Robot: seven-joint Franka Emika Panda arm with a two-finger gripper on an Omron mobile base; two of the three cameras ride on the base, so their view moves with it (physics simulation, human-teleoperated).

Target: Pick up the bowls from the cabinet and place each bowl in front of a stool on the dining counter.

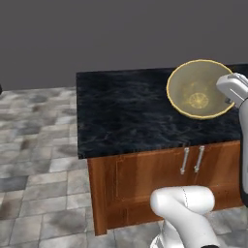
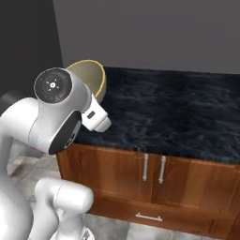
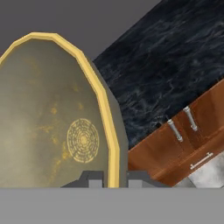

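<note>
Olive-beige bowl [image 3: 52, 113] rides tilted above the black marble surface [image 1: 126, 116], its yellow rim pinched between the tool [image 3: 111, 177] fingers — carrying step underway, by my reading — next: keep it held, drive on around the counter toward a stool.

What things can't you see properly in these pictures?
- Bowl: in the right base view the arm covers its lower left.
- Gripper: in the hand view only the fingertips on the bowl's rim show.
- Dining counter: its right end is cut off by the left base view's edge.
</note>
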